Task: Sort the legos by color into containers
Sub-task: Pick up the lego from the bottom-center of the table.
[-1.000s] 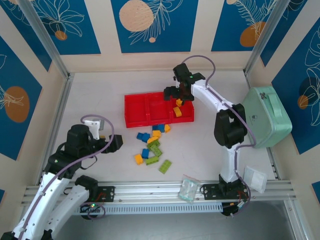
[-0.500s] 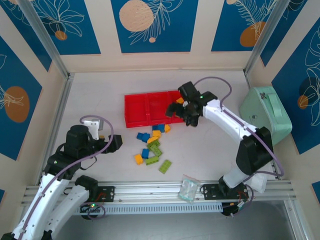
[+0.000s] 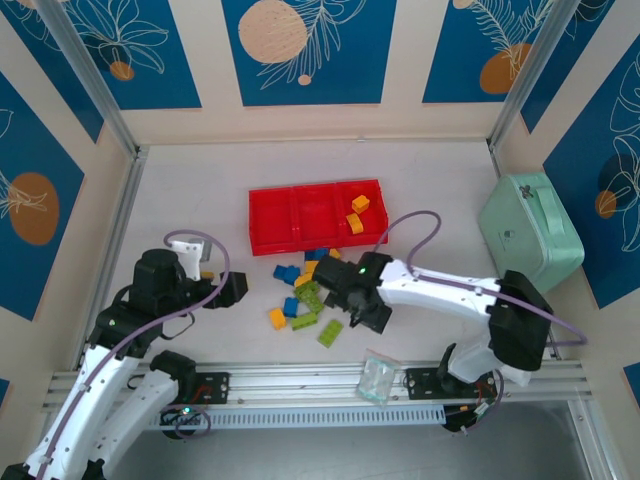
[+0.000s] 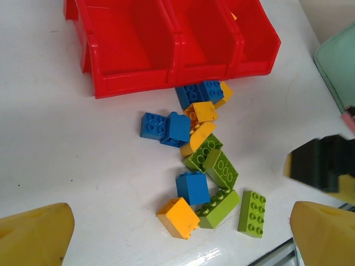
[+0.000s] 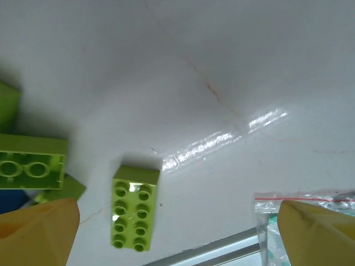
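Right claw [image 3: 355, 303] hangs low over the counter [image 3: 190, 190] with its jaws spread and nothing between them. Beneath it a lime green brick [image 5: 135, 208] lies flat, studs up, a little apart from the main heap of legos [image 3: 305, 290], which sits just on the near side of the red tray [image 3: 272, 215]. Two orange-yellow bricks [image 3: 356, 212] sit in the tray's right compartment. Left claw [image 3: 228, 288] is released too, off to the heap's left. That green brick looks light, hard and rigid, with smooth, probably slippery sides. I'd pinch it across the narrow width, on the long flat walls, so it neither twists nor skids away.
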You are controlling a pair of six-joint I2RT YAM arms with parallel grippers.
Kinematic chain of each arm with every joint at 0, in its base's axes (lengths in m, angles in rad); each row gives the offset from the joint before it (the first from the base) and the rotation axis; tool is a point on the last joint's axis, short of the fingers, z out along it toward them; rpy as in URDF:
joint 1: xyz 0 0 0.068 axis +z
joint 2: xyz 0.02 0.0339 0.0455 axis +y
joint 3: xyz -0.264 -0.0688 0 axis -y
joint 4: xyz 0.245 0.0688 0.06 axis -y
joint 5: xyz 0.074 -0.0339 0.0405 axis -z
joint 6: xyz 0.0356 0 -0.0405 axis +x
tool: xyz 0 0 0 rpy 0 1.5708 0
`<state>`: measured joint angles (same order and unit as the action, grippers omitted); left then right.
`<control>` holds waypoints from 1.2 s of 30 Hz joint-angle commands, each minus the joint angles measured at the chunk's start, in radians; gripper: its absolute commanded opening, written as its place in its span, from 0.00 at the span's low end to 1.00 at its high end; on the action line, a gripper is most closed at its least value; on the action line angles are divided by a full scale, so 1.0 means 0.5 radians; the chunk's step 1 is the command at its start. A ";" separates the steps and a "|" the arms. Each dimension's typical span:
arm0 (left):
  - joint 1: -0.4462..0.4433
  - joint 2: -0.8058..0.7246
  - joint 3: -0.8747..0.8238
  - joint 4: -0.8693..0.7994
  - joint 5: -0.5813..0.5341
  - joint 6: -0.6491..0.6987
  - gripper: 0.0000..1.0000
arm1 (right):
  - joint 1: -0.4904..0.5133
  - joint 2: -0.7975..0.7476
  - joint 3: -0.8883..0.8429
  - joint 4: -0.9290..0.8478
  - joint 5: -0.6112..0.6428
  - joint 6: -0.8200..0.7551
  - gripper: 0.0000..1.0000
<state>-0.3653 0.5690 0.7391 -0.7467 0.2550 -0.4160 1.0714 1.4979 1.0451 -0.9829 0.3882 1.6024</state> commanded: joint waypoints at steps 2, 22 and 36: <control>-0.018 0.004 -0.021 0.036 0.078 0.039 0.99 | 0.082 0.137 0.055 0.013 -0.022 0.165 0.92; -0.021 0.010 -0.027 0.049 0.116 0.043 0.99 | 0.199 0.461 0.035 0.382 -0.202 0.116 0.71; -0.021 0.022 -0.030 0.046 0.070 0.043 0.99 | 0.176 0.532 -0.097 0.513 -0.099 -0.040 0.43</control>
<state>-0.3653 0.5854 0.7372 -0.7403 0.2878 -0.4122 1.1637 1.7294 1.0519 -0.7429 0.3302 1.6020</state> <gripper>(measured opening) 0.994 0.439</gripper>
